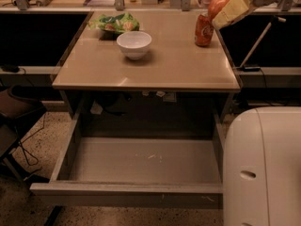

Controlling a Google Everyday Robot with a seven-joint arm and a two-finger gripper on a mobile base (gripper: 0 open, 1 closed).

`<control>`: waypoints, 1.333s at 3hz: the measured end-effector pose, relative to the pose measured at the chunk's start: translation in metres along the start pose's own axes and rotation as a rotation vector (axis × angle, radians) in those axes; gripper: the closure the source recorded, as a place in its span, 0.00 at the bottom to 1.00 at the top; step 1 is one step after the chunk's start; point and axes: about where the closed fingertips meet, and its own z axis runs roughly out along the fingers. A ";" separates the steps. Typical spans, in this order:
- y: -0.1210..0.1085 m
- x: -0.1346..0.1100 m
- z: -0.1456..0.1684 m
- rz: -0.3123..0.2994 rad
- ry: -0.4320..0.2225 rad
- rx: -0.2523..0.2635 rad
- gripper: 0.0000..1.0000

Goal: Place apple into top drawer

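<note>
We see a tan table (pixel 178 65) under warm light, with dark recesses (pixel 37 41) on either side. Speckled floor (pixel 19 206) lies below us, and a dark chair (pixel 16 109) stands at left.

At the bench's (pixel 155 72) far right corner, the tool (pixel 221 14) grips the apple (pixel 216 4), half masked by one pale finger (pixel 233 10) (the other hidden); the robot's white body (pixel 263 168), cropped at right, covers the top drawer's (pixel 127 194) front corner.

Apple (pixel 216 4): small, round, red-orange. It's up by back R corner of the table, pinched in the gripper (pixel 222 12). Top drawer (pixel 127 194): wide, shallow, grey, pulled out in front, under the table. Floor plain grey w/ a few pale scuffs. Apple & drawer well apart.
</note>
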 end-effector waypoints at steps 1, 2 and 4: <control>0.012 0.017 -0.040 0.099 -0.010 -0.008 1.00; 0.023 0.038 -0.089 0.257 -0.014 0.027 1.00; 0.012 0.027 -0.086 0.281 -0.077 0.043 1.00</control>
